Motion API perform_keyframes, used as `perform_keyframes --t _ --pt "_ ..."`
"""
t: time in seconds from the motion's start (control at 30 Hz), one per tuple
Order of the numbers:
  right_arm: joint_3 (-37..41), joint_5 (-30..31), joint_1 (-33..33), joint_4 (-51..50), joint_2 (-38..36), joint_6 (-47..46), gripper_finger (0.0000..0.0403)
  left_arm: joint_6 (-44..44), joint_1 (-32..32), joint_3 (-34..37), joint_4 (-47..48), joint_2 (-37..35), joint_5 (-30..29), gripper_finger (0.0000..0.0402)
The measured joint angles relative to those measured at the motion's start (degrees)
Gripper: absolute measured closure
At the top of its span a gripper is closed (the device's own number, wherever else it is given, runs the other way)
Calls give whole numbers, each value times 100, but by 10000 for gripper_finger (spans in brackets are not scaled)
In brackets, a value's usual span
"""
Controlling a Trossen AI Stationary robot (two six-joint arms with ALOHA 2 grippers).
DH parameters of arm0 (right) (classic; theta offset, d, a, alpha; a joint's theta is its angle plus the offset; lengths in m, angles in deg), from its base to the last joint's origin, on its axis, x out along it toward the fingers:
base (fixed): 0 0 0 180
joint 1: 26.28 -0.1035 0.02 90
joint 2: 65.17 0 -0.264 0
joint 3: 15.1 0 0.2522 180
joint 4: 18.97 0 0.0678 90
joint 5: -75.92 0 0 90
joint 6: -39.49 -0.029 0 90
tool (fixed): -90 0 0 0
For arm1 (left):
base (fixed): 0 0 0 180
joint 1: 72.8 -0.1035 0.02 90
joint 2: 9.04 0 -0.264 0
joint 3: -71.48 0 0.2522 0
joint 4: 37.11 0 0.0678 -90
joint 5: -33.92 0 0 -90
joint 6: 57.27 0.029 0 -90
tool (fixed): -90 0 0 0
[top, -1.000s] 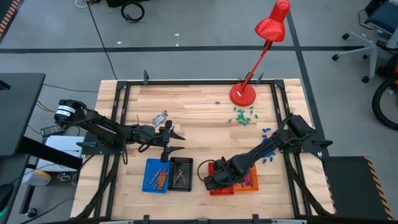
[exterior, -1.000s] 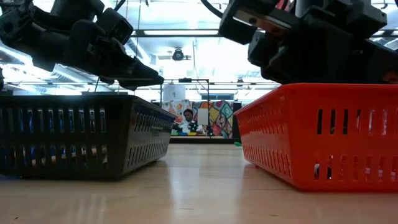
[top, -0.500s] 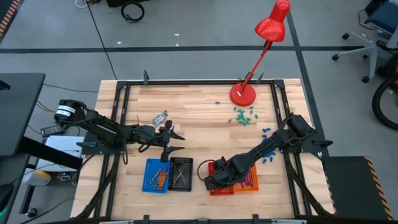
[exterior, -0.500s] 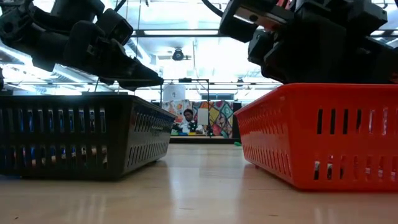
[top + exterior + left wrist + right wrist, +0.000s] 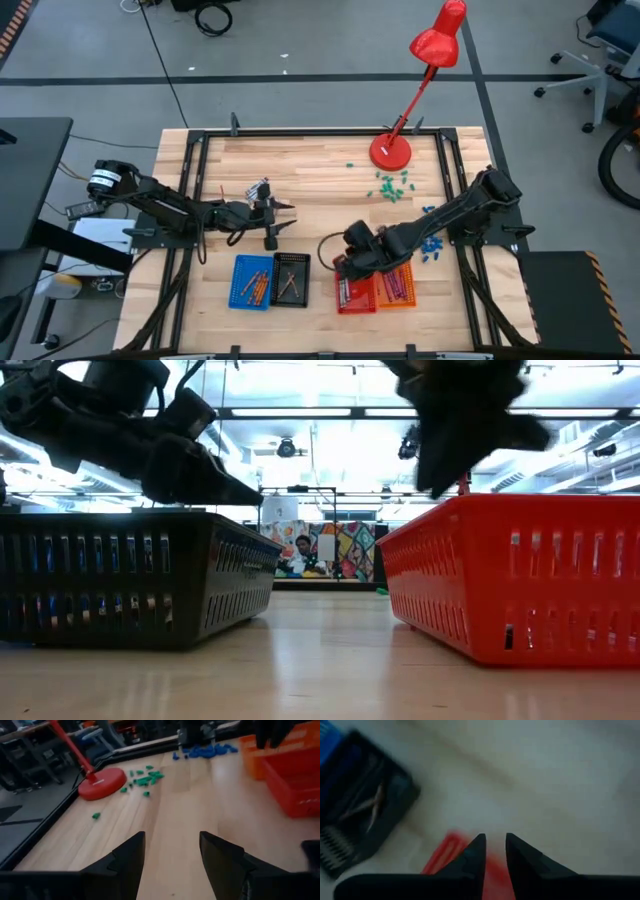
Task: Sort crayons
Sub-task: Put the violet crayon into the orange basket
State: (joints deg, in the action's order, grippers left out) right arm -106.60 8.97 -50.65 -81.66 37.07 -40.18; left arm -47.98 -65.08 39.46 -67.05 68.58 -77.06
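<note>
The left gripper [image 5: 283, 218] hangs at centre-left with fingers spread and empty. The loose grey-white crayons [image 5: 258, 188] lie just up-left of it, nearer than to the narrow-gapped, empty right gripper [image 5: 346, 250].

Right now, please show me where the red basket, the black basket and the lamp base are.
red basket [image 5: 357, 294]: high view, on its inside floor.
black basket [image 5: 291, 279]: high view, on its inside, among the crayons.
lamp base [image 5: 390, 152]: high view, on the round red foot.
</note>
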Motion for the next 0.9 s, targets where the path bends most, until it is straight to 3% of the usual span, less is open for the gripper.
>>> perform_keyframes --t 0.2,0.33,0.6,0.9 --pt "55 1693 390 156 76 1832 330 -151 -296 -4 416 0 -42 204" --pt "138 2363 688 474 74 2878 330 -578 -696 -4 1007 0 -40 213" --pt "140 2396 1034 1353 74 4667 330 -1607 -1425 -4 2252 0 -39 220" --pt "385 2228 1299 1446 74 5035 331 -2386 -1518 -4 2669 0 577 221"
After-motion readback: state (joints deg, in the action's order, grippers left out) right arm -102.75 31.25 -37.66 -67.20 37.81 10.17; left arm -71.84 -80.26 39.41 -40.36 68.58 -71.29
